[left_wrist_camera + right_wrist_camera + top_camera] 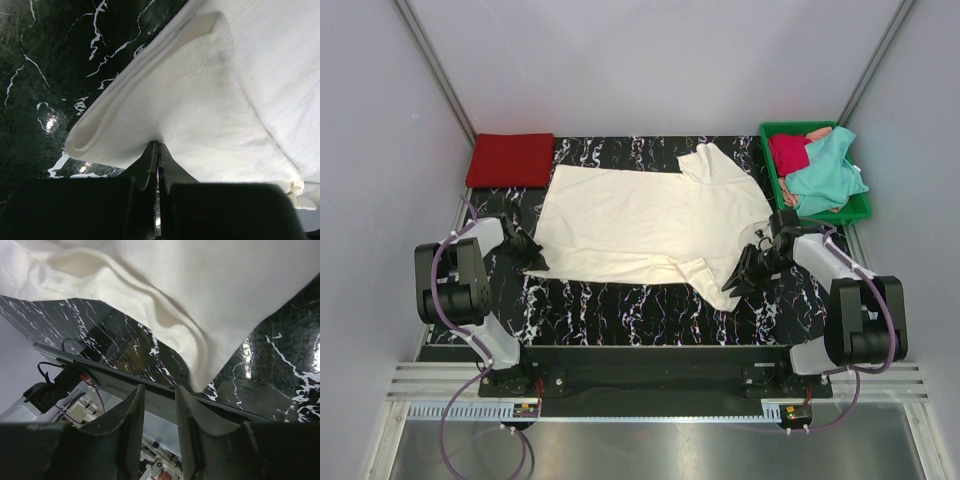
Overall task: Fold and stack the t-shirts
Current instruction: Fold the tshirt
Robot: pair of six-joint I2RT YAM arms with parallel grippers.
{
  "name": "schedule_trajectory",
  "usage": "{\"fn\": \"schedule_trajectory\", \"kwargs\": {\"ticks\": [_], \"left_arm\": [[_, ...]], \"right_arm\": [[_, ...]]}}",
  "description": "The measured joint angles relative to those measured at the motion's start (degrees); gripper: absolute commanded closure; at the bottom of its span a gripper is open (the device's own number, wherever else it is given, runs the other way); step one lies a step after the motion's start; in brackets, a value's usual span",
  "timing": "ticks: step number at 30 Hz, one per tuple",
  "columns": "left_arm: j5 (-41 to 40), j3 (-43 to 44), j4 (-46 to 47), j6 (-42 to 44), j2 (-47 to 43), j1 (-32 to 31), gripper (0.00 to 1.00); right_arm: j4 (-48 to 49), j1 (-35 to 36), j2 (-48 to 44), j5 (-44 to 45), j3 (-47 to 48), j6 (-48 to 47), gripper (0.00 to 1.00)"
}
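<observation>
A large cream-white t-shirt [650,220] lies spread flat on the black marbled table. My left gripper [532,256] is at the shirt's near-left corner. In the left wrist view it [158,146] is shut, with a fold of the cream cloth [200,100] pinched at its tips. My right gripper [746,278] hangs over the near sleeve [718,285]. The right wrist view shows it [159,392] open with nothing between its fingers. The sleeve's tip [200,375] lies just beyond the right finger. A red t-shirt [510,160] sits folded at the back left. A teal t-shirt [825,180] and a crimson one [788,152] are heaped in the green tray [772,178].
The green tray stands at the back right corner, close to the right arm's elbow. Grey walls close in the table on three sides. Bare marbled surface [620,305] runs between the shirt and the arm bases.
</observation>
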Motion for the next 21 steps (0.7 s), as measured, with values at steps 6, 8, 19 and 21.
{"fn": "schedule_trajectory", "kwargs": {"ticks": [6,8,19,21], "left_arm": [[0.04,0.00,0.00,0.04,0.00,0.00,1.00],[0.07,0.00,0.02,0.04,0.02,0.02,1.00],[-0.48,-5.09,0.15,3.15,-11.43,-2.16,0.40],[-0.72,-5.51,-0.74,2.93,-17.29,-2.95,0.36]], "right_arm": [[1.03,0.00,0.74,0.59,8.24,-2.54,0.52],[2.99,0.00,3.78,-0.76,10.14,-3.63,0.52],[0.74,0.00,10.19,3.15,12.33,-4.92,0.49],[-1.86,0.00,8.94,5.42,12.35,-4.04,0.48]]}}
